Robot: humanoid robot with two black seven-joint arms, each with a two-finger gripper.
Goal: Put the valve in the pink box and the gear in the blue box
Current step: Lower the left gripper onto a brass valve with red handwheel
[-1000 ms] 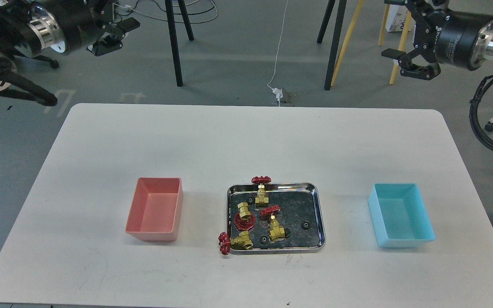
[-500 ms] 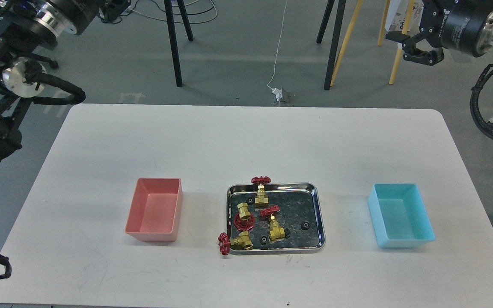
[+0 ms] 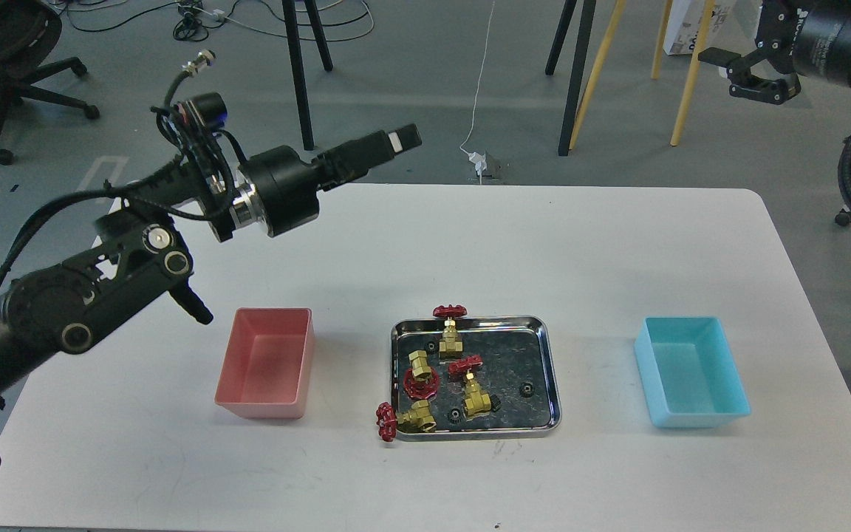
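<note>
black and cabled, your left gripper (image 3: 396, 140) reaches over the white table (image 3: 617, 244)'s far edge, its jaws seen edge-on, gap impossible to tell. below it sits the pink box (image 3: 267, 363), then the steel tray (image 3: 551, 369) holding the valves (image 3: 473, 387) and the gears (image 3: 526, 388), then the blue box (image 3: 691, 372). your right gripper (image 3: 754, 70) hangs top right, fingers spread.

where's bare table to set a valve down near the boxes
Bare white tabletop lies between the salmon-pink plastic bin and the shiny steel tray, between that tray and the cyan-blue plastic bin, and along the near edge. The tray itself is crowded with brass valves and small black gears.
</note>
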